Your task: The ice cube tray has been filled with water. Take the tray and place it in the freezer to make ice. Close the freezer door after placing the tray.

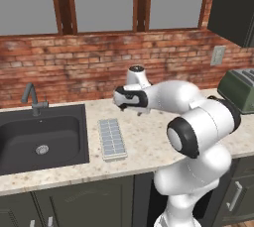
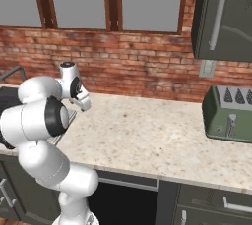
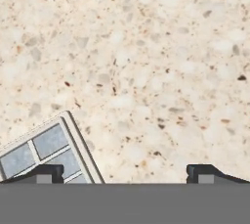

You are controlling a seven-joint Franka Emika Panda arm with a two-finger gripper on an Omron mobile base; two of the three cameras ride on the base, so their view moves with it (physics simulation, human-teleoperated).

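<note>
Ice cube tray [image 1: 112, 139] flat on counter [image 1: 149, 137], beside wide-open, empty gripper [image 3: 125, 171].

We see a glossy white arm [image 1: 198, 122] of rounded, bulbous segments; dark bands ring its joints. Its finger tips [image 3: 46, 173] are small, dark and blocky.

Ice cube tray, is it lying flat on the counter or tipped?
Flat: the ice cube tray lies cells-up on the counter beside the sink.

pale ice cube tray [image 1: 112, 139] flat on counter [image 1: 149, 141], beside sink [image 1: 42, 137].
</note>
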